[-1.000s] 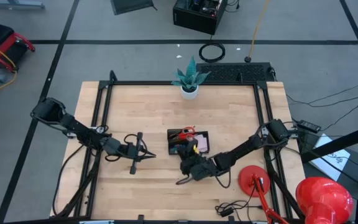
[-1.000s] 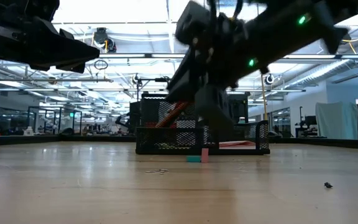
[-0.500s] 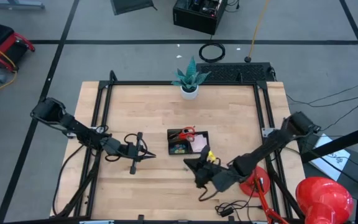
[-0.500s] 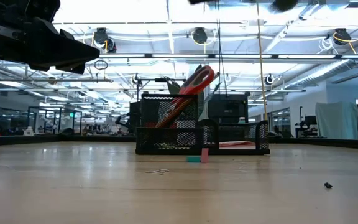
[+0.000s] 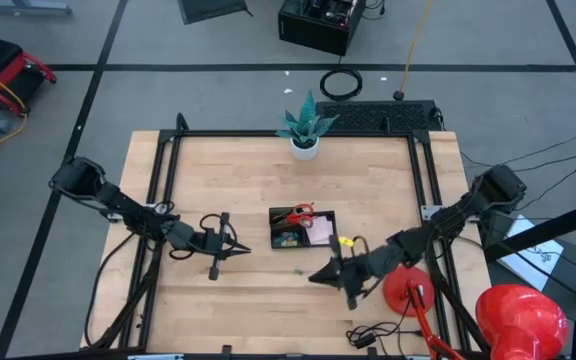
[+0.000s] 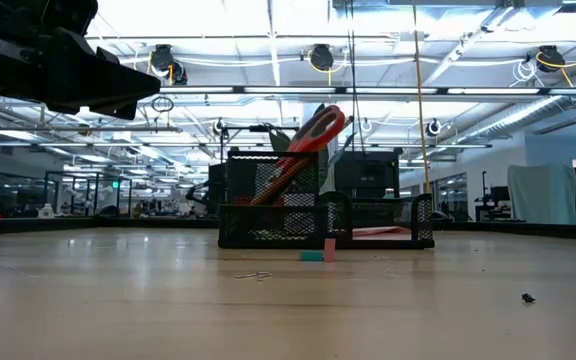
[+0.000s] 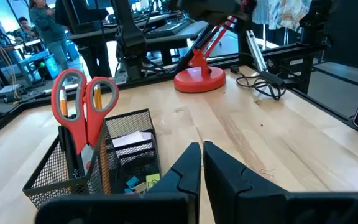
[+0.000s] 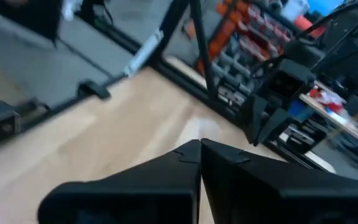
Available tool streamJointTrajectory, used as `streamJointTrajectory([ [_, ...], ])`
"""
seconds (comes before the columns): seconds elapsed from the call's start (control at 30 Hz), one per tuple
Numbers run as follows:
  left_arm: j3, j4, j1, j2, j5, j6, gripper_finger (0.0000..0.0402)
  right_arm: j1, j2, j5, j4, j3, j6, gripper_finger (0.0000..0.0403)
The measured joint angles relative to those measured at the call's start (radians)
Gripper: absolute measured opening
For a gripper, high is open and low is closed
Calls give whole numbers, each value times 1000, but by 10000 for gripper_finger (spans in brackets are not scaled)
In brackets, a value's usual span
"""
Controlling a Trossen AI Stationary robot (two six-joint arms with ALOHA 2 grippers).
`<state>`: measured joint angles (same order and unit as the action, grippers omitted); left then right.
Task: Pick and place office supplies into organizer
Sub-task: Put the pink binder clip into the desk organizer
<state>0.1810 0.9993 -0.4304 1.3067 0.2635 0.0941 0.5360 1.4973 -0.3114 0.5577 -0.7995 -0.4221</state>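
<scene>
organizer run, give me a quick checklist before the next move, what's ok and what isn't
1. Organizer upright in mid-table: ok.
2. Red-handled scissors standing handles-up in the organizer's tall mesh compartment: ok.
3. Right gripper shut, nothing between its fingers in the right wrist view: ok.
4. Left gripper shut, carrying nothing, hovering left of the organizer: ok.
5. Loose pieces still on the table: a small pink and teal pair in front of the organizer: not ok.
6. Which loose item the right gripper targets next: cannot tell.
</scene>
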Motion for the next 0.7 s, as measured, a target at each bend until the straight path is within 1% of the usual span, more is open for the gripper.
streamJointTrajectory([
  [0.07, 0, 0, 0, 0, 0, 0, 26, -27, -38, 49, 69, 62, 32, 1],
  [0.2, 0, 1, 0, 0, 6, 5, 26, -74, -125, 69, 79, 161, 112, 1],
  [0.3, 0, 0, 0, 0, 8, 20, 26, -106, -184, 180, 83, 234, 130, 1],
  [0.4, 0, 0, 0, 0, 8, 27, 26, -135, -230, 289, 164, 310, 155, 1],
  [0.53, 0, 0, 0, 0, 8, 24, 26, -173, -261, 315, 361, 426, 186, 1],
  [0.7, 0, 0, 0, 0, 8, 7, 26, -209, -277, 323, 539, 556, 230, 1],
])
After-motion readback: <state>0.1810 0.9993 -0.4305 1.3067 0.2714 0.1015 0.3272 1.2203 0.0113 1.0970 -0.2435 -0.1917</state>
